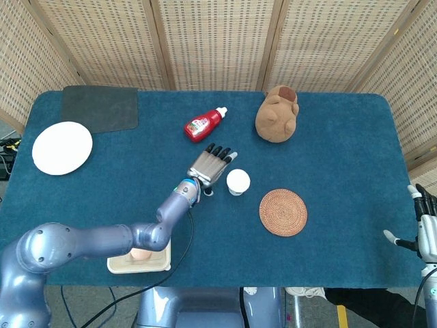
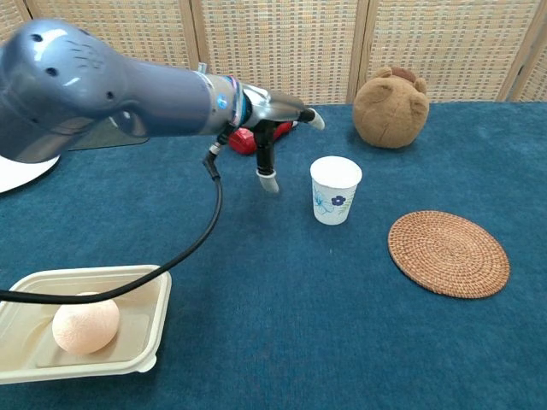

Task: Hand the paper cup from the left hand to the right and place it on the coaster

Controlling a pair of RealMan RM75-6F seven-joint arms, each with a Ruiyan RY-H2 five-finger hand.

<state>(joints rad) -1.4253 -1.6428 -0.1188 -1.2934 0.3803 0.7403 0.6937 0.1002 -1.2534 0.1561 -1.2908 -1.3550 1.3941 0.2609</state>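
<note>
The white paper cup (image 1: 238, 181) (image 2: 335, 190) with a blue flower print stands upright on the blue table, free of both hands. My left hand (image 1: 210, 165) (image 2: 272, 128) hovers just left of it with fingers spread, holding nothing. The round woven coaster (image 1: 283, 212) (image 2: 449, 253) lies bare to the right of the cup. My right hand (image 1: 426, 231) shows only at the far right edge of the head view, off the table, fingers apart and empty.
A red ketchup bottle (image 1: 203, 124) lies behind my left hand. A brown plush toy (image 1: 277, 114) (image 2: 391, 107) sits at the back. A white plate (image 1: 61, 147) and dark mat (image 1: 100, 107) are far left. A tray (image 2: 128, 363) with an egg (image 2: 85, 324) sits at the front left.
</note>
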